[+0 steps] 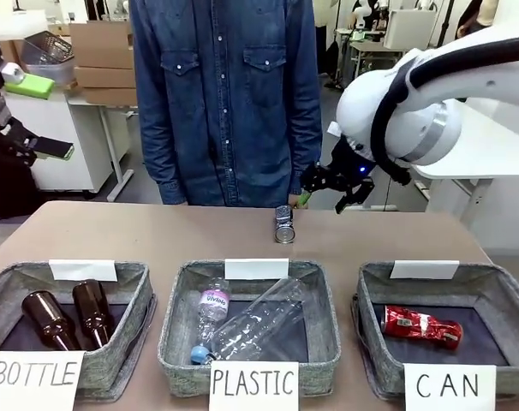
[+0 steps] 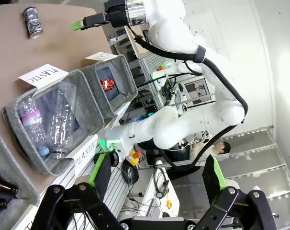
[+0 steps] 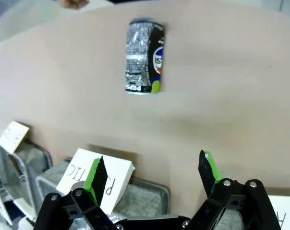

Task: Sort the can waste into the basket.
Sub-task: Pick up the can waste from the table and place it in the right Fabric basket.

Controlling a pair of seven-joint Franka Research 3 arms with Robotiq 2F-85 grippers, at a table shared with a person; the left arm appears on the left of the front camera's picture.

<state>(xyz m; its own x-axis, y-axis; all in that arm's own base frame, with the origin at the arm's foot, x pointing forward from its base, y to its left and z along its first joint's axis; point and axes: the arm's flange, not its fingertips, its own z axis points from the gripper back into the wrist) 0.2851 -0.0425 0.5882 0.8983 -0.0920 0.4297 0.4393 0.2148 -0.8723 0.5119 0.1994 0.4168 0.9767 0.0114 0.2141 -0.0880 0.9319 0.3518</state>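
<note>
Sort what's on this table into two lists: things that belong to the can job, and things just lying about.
Belongs to the job:
- dark crushed metal can lying on the table
- red dented metal can
- grey fabric basket signed CAN
- open right claw

Just lying about:
- brown glass bottles
- clear plastic bottles
- grey BOTTLE basket
- grey PLASTIC basket

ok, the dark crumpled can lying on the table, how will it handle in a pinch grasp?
The dark crumpled metal can probably weighs little and may give further under the pads. Its dented wall offers uneven contact, so it could twist. Lying on its side, it would likely roll if nudged.

Bright even indoor light, soft shadows, wrist views warped at edges, slightly blurred
</note>
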